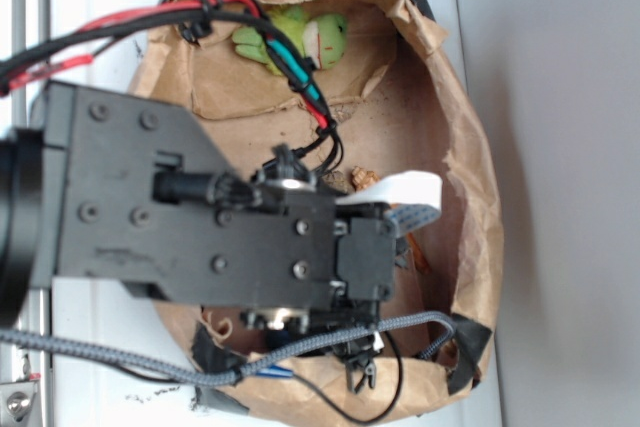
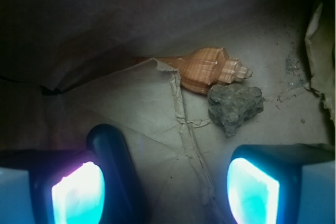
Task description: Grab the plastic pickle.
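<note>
In the wrist view the plastic pickle (image 2: 116,163) is a glossy, very dark green cylinder with a rounded end. It lies on the brown paper just inside my left fingertip (image 2: 79,192). My gripper (image 2: 165,190) is open, with the right fingertip (image 2: 252,192) far from the pickle and bare paper between. The pickle's near end runs out of the frame at the bottom. In the exterior view my arm (image 1: 200,207) covers the middle of the bag and hides the pickle.
An orange-tan spiral seashell (image 2: 210,69) and a grey lumpy rock (image 2: 235,106) lie ahead of the fingers to the right. A lime-green plush frog (image 1: 300,39) sits at the far end of the paper bag (image 1: 470,147), whose walls ring the work area.
</note>
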Available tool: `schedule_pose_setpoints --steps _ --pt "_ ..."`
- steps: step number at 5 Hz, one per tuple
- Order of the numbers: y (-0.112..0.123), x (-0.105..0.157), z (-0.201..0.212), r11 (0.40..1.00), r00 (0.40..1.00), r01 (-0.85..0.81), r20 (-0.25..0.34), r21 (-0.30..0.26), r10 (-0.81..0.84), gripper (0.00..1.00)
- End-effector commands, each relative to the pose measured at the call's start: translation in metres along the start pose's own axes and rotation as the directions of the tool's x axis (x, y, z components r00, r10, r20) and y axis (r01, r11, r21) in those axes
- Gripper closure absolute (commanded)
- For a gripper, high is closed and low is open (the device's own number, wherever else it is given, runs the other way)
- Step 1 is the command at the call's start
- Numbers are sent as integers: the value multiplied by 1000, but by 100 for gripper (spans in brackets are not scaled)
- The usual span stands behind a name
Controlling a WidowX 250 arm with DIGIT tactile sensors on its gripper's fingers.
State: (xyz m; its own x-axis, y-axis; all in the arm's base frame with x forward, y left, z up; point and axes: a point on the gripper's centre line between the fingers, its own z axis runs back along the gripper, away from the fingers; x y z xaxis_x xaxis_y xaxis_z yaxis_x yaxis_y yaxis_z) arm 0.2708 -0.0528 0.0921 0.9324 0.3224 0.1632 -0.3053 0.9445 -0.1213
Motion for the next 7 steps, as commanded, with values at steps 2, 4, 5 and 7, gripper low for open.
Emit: schedule_pose_setpoints --steps 2,4,5,7 --pt "15 33 -13 993 995 104 5 -60 -104 0" --pt "-23 2 -22 972 976 216 -21 -88 -218 0" --pt "-38 -15 -28 961 965 260 -16 -98 -263 0" --pt "-45 -17 -58 942 946 301 -78 -148 -314 0"
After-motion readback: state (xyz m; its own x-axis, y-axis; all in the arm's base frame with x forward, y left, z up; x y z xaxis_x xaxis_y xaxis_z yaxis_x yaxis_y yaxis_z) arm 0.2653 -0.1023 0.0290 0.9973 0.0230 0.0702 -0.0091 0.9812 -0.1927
